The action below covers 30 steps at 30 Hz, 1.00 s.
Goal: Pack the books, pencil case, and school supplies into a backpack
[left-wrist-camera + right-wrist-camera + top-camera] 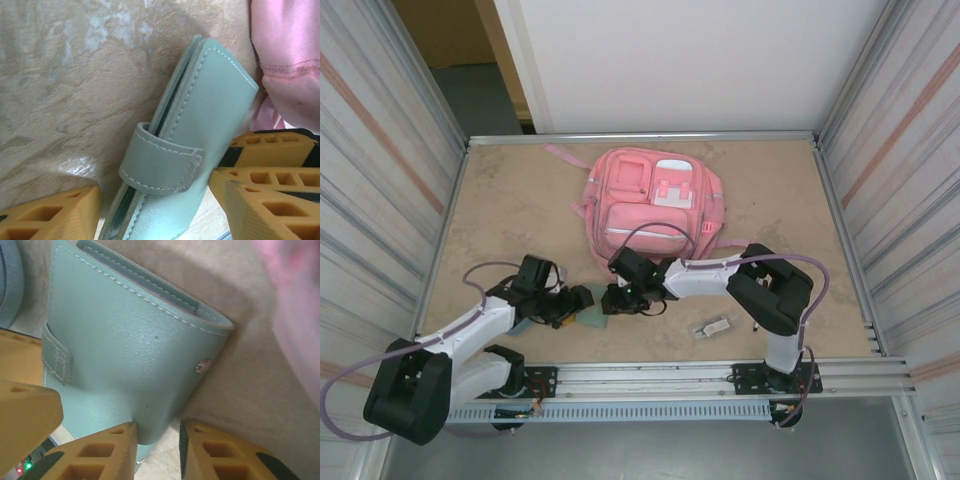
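Sage-green book (200, 125) sits on the table (60, 100), just below the pink backpack (655, 200) in the top view. Its long axis runs lower left to upper right between the left hand's (155, 185) spread fingers; contact cannot be confirmed. The right hand (157, 432), fingers narrowly apart, meets the book's corner; grip likewise unclear.

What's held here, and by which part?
The sage-green book: its cover edge sits inside the right gripper, but a firm pinch cannot be told; the left gripper, open, straddles its strap.

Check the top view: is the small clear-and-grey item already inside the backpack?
No, the clear-and-grey item lies on the table, apart from the backpack.
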{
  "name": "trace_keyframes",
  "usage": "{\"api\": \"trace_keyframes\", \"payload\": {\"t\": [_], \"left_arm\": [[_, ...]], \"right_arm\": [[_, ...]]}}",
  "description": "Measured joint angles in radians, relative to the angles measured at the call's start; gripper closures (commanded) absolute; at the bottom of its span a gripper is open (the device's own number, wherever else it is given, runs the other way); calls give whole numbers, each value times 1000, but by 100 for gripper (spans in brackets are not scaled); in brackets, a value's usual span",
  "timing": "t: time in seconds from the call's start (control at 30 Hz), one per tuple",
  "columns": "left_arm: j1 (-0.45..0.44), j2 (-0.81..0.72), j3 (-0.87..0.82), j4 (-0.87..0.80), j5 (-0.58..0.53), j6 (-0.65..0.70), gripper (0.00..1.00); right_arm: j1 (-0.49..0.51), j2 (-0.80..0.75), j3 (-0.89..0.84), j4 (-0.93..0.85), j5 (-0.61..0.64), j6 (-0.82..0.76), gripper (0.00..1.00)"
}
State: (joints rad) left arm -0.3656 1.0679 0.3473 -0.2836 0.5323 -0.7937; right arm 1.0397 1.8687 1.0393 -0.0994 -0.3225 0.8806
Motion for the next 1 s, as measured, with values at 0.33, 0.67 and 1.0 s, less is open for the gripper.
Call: {"api": "trace_keyframes", "payload": {"t": [0.33, 0.67, 1.0], "left_arm": [[5, 9, -15, 43, 66, 11, 58], [3, -106, -14, 3, 56, 10, 100], [-45, -241, 46, -137, -1, -13, 100]], "right_arm": [[-5, 10, 13, -2, -11, -53, 79], [-43, -55, -6, -31, -14, -89, 59], [-247, -502, -13, -235, 285, -477, 37]]}}
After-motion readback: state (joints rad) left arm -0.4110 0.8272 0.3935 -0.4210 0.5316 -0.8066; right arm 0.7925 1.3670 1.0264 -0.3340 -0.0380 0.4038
